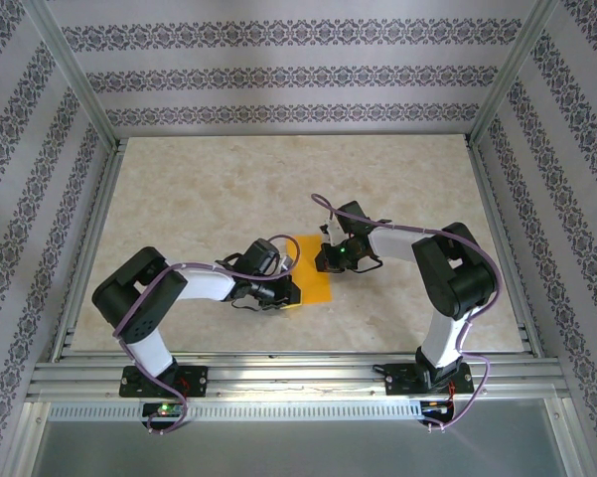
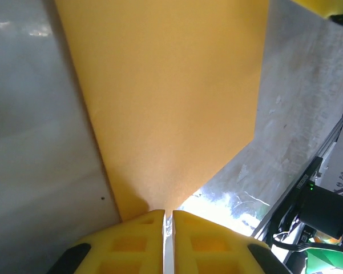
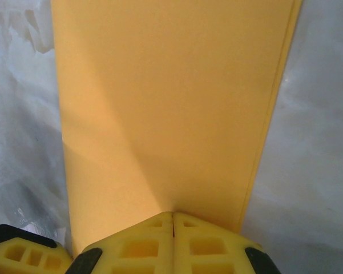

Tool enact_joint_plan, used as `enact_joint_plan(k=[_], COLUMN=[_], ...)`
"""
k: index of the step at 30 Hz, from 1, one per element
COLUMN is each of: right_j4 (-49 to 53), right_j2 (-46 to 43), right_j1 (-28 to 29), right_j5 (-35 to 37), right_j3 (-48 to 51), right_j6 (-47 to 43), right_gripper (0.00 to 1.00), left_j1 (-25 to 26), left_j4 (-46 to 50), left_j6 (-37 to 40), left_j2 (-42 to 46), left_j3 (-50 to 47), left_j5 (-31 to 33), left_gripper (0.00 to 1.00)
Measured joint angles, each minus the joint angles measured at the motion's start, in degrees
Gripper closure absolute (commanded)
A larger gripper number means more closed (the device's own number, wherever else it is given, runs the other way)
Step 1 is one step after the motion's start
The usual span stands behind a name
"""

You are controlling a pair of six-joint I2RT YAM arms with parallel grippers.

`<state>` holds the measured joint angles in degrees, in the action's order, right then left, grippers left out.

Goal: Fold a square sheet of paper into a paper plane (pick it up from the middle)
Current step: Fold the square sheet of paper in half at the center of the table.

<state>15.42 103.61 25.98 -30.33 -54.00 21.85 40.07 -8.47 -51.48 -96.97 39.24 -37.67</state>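
A folded orange sheet of paper (image 1: 313,283) lies just below the centre of the overhead frame. Its long axis runs top to bottom. The left hand (image 2: 167,220) is closed to a hairline slit at the sheet's lower left corner; whether it pinches the paper cannot be told. The right hand (image 3: 173,220), fully closed, rests its tips on the sheet. Bare beige table (image 1: 199,189) surrounds it, bordered by metal rails (image 1: 278,360).

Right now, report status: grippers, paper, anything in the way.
Left gripper nearly shut at one end of the orange paper, right gripper shut at the opposite end. Paper spans between them. Nothing in the way.
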Motion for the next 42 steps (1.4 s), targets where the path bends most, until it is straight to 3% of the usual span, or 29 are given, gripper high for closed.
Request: enact_joint_plan(k=[7, 10, 15, 21, 29, 42], right_j4=[6.0, 5.3, 3.2, 1.4, -1.2, -1.5], right_j2=[-4.7, -11.6, -22.3, -27.8, -28.2, -25.6], right_j1=[0.0, -0.1, -1.4, -1.5, -1.1, -0.6], right_j5=[1.0, 1.6, 2.2, 2.2, 0.5, -1.9], right_j3=[0.0, 1.1, 6.5, 16.8, 21.2, 21.6], right_j6=[1.7, 4.9, 9.9, 16.3, 21.8, 21.3], right_gripper=[0.83, 0.82, 0.78, 0.76, 0.77, 0.7], left_j1=[-1.2, -5.2, -11.6, -12.9, -14.2, -15.1], left_j4=[3.8, 3.0, 1.8, 1.7, 2.0, 2.6], left_j6=[2.5, 2.6, 2.6, 2.9, 3.7, 6.8], left_j2=[6.3, 5.4, -3.2, -13.0, -17.7, -21.1], left_j3=[6.2, 10.3, 17.6, 24.3, 26.9, 26.9], left_j5=[2.3, 2.8, 2.0, -0.1, -2.4, -2.7], left_gripper=[0.88, 0.88, 0.88, 0.87, 0.87, 0.87])
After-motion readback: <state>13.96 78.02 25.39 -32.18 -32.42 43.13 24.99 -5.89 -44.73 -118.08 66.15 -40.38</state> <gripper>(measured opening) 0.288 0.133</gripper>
